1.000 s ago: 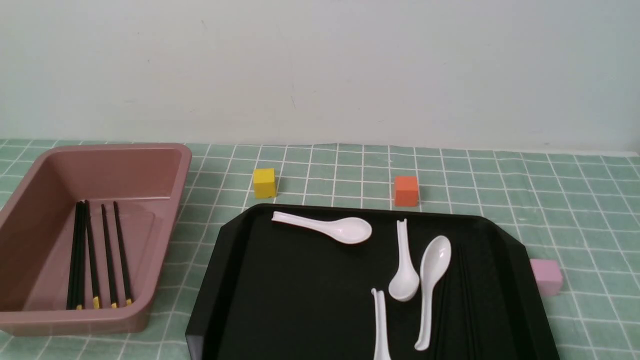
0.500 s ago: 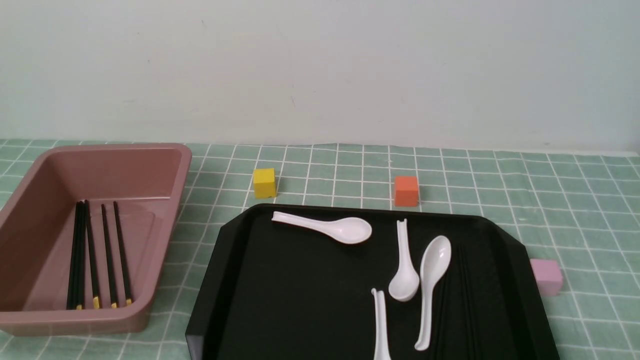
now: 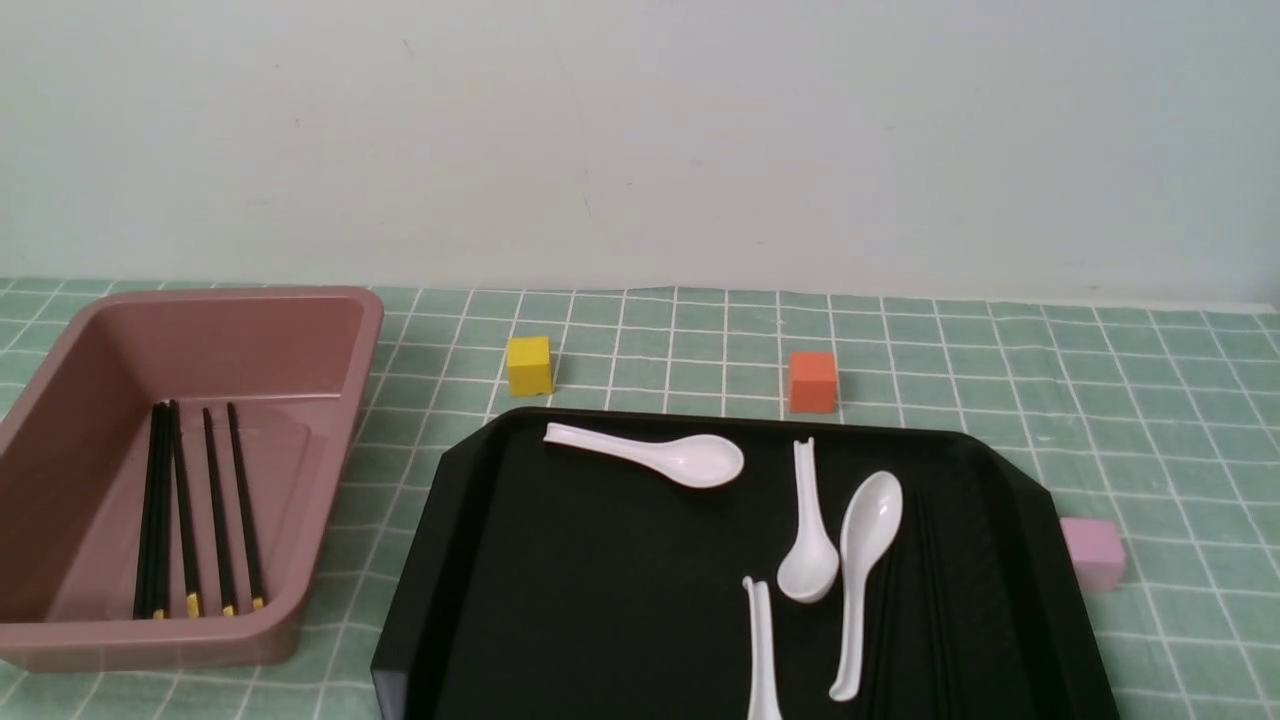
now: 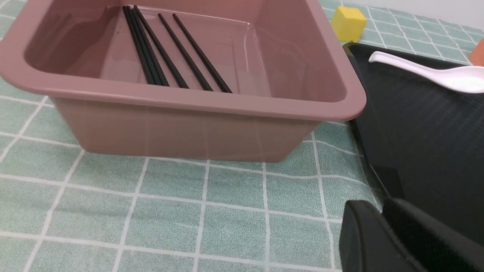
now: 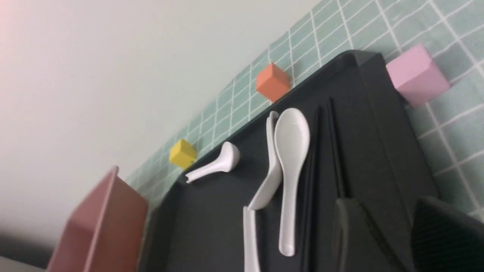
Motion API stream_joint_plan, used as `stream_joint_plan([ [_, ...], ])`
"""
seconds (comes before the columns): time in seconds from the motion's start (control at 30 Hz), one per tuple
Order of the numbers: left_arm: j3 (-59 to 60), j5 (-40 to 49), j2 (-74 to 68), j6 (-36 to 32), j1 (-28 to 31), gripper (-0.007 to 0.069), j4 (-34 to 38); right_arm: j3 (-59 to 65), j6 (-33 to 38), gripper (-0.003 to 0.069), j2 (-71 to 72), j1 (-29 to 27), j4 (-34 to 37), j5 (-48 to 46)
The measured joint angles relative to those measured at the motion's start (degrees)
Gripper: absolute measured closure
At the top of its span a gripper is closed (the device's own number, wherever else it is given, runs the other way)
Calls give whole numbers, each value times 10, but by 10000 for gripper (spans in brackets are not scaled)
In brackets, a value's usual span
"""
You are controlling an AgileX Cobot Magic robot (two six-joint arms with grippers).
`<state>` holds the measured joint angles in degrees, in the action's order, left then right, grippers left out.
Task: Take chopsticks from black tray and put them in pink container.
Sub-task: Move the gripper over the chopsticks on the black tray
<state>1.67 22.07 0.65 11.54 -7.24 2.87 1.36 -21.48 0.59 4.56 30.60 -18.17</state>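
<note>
The pink container (image 3: 330,330) stands at the left with several black chopsticks (image 3: 185,510) lying side by side on its floor, gold bands toward me. More chopsticks (image 3: 930,590) lie faintly visible on the right side of the black tray (image 3: 560,600). Neither gripper shows in the front view. In the left wrist view my left gripper (image 4: 382,206) is shut and empty, low over the cloth by the tray's corner, near the container (image 4: 189,124). In the right wrist view my right gripper (image 5: 389,211) is open above the tray's right part, beside the chopsticks (image 5: 334,151).
Several white soup spoons (image 3: 660,458) lie on the tray, one (image 3: 862,560) right next to the chopsticks. A yellow cube (image 3: 528,365) and an orange cube (image 3: 812,381) sit behind the tray. A pale pink cube (image 3: 1092,552) touches its right edge.
</note>
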Motion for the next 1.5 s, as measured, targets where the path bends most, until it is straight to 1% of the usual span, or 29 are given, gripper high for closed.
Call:
stream_joint_plan([
  [0.13, 0, 0, 0, 0, 0, 535, 0, 0, -1, 419, 0, 0, 25, 3],
  [0.2, 0, 0, 0, 0, 0, 533, 0, -15, 16, 419, 0, 0, 33, 14],
  [0.23, 0, 0, 0, 0, 0, 531, 0, -46, 50, 420, -1, 0, 33, 33],
  [0.27, 0, 0, 0, 0, 0, 531, 0, -51, 55, 421, -2, 0, 33, 33],
  [0.3, 0, 0, 0, 0, 0, 531, 0, -97, 98, 438, -16, 0, 30, 51],
  [0.33, 0, 0, 0, 0, 0, 530, 0, -131, 125, 458, -35, 0, 28, 55],
  [0.37, 0, 0, 0, 0, 0, 530, 0, -138, 125, 458, -39, 0, 27, 55],
  [0.4, 0, 0, 0, 0, 0, 528, 0, -185, 163, 497, -77, 0, 22, 48],
  [0.43, 0, 0, 0, 0, 0, 527, 0, -199, 177, 517, -90, 0, 21, 40],
  [0.47, 0, 0, 0, 0, 0, 525, 0, -233, 199, 554, -124, 0, 17, 18],
  [0.5, 0, 0, 0, 0, 0, 522, 0, -278, 222, 606, -177, 0, 15, -29],
  [0.57, 0, 0, 0, 0, 0, 521, 0, -333, 235, 659, -251, 0, 16, -119],
  [0.63, 0, 0, 0, 0, 0, 522, 0, -387, 241, 671, -346, 0, 24, -212],
  [0.7, 0, 0, 0, 0, 0, 519, 0, -408, 253, 671, -398, 0, 34, -261],
  [0.73, 0, 0, 0, 0, 0, 517, 0, -426, 281, 671, -466, 0, 57, -316],
  [0.77, 0, 0, 0, 0, 0, 515, 0, -432, 306, 671, -507, 0, 77, -338],
  [0.87, 0, 0, 0, 0, 0, 512, 0, -436, 387, 666, -612, 12, 138, -376],
  [0.93, 0, 0, 0, 0, 0, 511, 0, -437, 457, 660, -702, 48, 195, -386],
  [0.97, 0, 0, 0, 0, 0, 511, 0, -437, 457, 660, -702, 52, 200, -386],
  [1.0, 0, 0, 0, 0, 0, 511, 0, -443, 491, 658, -766, 91, 233, -384],
  [1.07, 0, 0, 0, 0, 0, 511, 0, -455, 502, 657, -820, 134, 246, -375],
  [1.1, 0, 0, 0, 0, 0, 511, 0, -464, 501, 658, -844, 154, 244, -369],
  [1.13, 0, 0, 0, 0, 0, 511, 0, -479, 490, 657, -883, 188, 232, -354],
  [1.2, 0, 0, 0, 0, 0, 511, 0, -504, 453, 657, -915, 221, 203, -333],
  [1.3, 0, 0, 0, 0, 0, 511, 0, -552, 317, 653, -954, 269, 100, -287],
  [1.37, 0, 0, 0, 0, 0, 511, 0, -573, 223, 650, -955, 285, 20, -270],
  [1.43, 0, 0, 0, 0, 0, 511, 0, -586, 135, 645, -953, 292, -35, -267],
  [1.47, 0, 0, 0, 0, 0, 511, 0, -591, 69, 641, -951, 296, -87, -264],
  [1.5, 0, 0, 0, 0, 0, 511, 0, -592, 27, 637, -951, 297, -108, -265],
])
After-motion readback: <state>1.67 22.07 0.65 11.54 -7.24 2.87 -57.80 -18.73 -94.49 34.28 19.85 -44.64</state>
